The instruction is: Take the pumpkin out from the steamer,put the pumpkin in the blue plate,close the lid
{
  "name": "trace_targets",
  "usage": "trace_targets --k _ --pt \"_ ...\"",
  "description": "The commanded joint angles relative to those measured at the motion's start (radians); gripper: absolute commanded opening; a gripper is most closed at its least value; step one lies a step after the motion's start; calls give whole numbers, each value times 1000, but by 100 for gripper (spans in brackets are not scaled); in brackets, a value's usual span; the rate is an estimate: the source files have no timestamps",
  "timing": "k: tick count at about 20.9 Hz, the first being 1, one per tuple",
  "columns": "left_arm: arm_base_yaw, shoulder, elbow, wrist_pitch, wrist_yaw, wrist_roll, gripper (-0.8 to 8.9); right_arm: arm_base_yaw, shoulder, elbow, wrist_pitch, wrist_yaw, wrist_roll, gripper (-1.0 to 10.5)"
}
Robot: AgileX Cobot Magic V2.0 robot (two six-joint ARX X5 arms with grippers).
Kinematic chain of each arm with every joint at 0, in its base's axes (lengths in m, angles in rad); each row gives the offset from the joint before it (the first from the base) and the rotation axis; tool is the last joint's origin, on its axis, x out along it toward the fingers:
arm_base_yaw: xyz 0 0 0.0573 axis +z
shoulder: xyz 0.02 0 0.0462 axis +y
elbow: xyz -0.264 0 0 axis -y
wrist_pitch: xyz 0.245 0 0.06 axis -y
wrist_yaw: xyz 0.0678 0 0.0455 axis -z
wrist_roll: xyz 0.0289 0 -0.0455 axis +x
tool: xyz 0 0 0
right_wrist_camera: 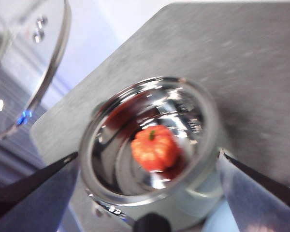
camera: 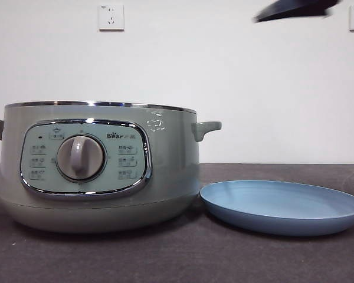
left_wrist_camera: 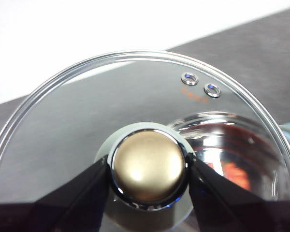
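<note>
The sage-green steamer (camera: pixel 100 171) stands at the left of the table with no lid on it. In the right wrist view I look down into its shiny bowl (right_wrist_camera: pixel 193 111), where the small orange pumpkin (right_wrist_camera: pixel 154 147) lies on the bottom. My right gripper (right_wrist_camera: pixel 148 153) hangs high above it, open, with nothing between its jaws. The glass lid (left_wrist_camera: pixel 111 111) is lifted clear of the pot, and my left gripper (left_wrist_camera: pixel 148 170) is shut on its knob (left_wrist_camera: pixel 145 159). That lid (right_wrist_camera: pixel 24 63) also shows beside the pot. The blue plate (camera: pixel 283 206) lies empty, right of the steamer.
A dark arm tip (camera: pixel 292 9) shows at the top right of the front view. Two wall sockets (camera: pixel 111 16) sit on the white wall behind. The grey table (camera: pixel 183 259) runs in front of the pot and plate.
</note>
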Motion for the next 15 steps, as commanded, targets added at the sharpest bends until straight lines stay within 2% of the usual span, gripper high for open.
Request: trace_targets --k 1,5,9,10,12,15 --pt "-3 -55 10 5 -72 9 -8 98 108 68 8 45 4 473" --pt "-3 -110 10 -47 -136 9 -8 215 262 212 -69 128 -73 474" --pt "-3 -140 10 -102 -185 8 -8 314 437 418 -225 249 -170 483" --pt "-3 -142 10 -121 -201 8 -8 344 510 512 -304 306 -204 487" --pt "-3 -142 10 -156 -200 8 -8 399 641 673 -436 425 -250 569" --pt "-3 -142 10 -175 -200 8 -8 443 794 835 -540 512 -298 574"
